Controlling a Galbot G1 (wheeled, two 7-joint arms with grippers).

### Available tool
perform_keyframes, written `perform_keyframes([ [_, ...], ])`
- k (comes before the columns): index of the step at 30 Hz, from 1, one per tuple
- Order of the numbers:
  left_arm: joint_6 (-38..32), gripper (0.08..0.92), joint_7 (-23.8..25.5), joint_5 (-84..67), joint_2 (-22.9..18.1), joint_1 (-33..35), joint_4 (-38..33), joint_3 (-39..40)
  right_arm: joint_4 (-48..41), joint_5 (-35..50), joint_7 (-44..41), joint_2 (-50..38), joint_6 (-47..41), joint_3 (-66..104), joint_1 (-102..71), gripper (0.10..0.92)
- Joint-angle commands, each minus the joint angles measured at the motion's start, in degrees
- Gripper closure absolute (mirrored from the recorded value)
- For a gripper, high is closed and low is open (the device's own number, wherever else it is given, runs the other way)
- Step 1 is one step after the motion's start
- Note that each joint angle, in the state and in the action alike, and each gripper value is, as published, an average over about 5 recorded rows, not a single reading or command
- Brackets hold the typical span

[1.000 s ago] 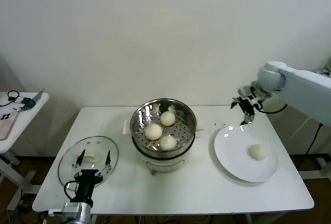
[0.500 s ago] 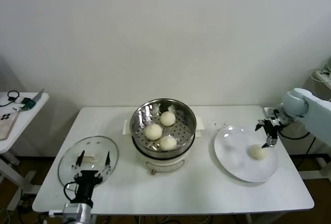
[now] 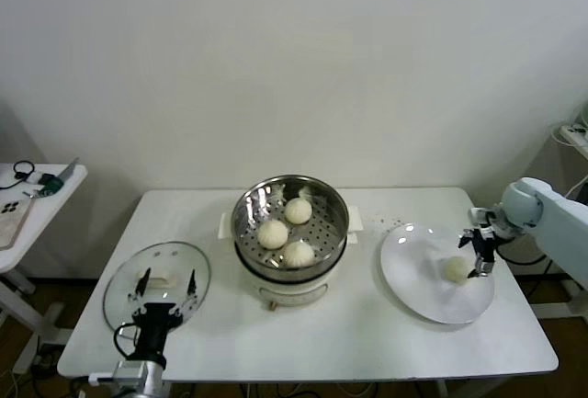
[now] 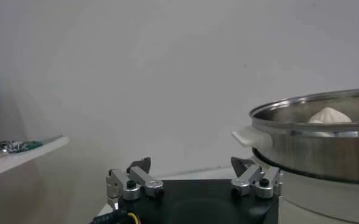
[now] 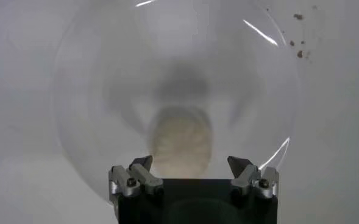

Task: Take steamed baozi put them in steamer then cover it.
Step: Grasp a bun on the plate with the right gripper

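Note:
The steel steamer (image 3: 290, 225) stands mid-table on its cream pot base and holds three off-white baozi (image 3: 273, 233). A fourth baozi (image 3: 454, 270) lies on the white plate (image 3: 413, 278) at the right. My right gripper (image 3: 479, 255) is open just beside and above this baozi, on its right side. In the right wrist view the baozi (image 5: 180, 141) sits between the spread fingertips (image 5: 144, 162), slightly ahead of them. My left gripper (image 3: 167, 283) is open and parked over the glass lid (image 3: 124, 283) at the front left. The steamer rim (image 4: 313, 112) shows in the left wrist view.
A small side table (image 3: 32, 191) with scissors and a green-handled tool stands at the far left. Brown crumbs (image 3: 390, 222) lie on the table behind the plate. The table's right edge is close to the plate.
My right gripper came from the back of the table, down and to the right, and now sits low over the plate at the last baozi. The left arm has not moved.

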Motion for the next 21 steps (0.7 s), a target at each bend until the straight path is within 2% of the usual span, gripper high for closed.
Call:
perform_keyframes([
  [1,0.1,0.177,0.0,0.1,0.1,-0.1,0.1,0.0,-3.4,-1.6,-0.3,3.5,0.0,2.8,-3.2,0.203],
  [15,0.3,0.177,-0.1,0.0,0.2,-0.7,0.4,0.3,-5.6,-3.3,-1.3,5.1,0.7,2.3,-3.0,0.205],
  [21,0.4,0.177,-0.1,0.0,0.2,-0.8,0.4,0.3,-6.0,-3.7,-1.6,5.2,1.0,2.5,-2.8,0.266],
])
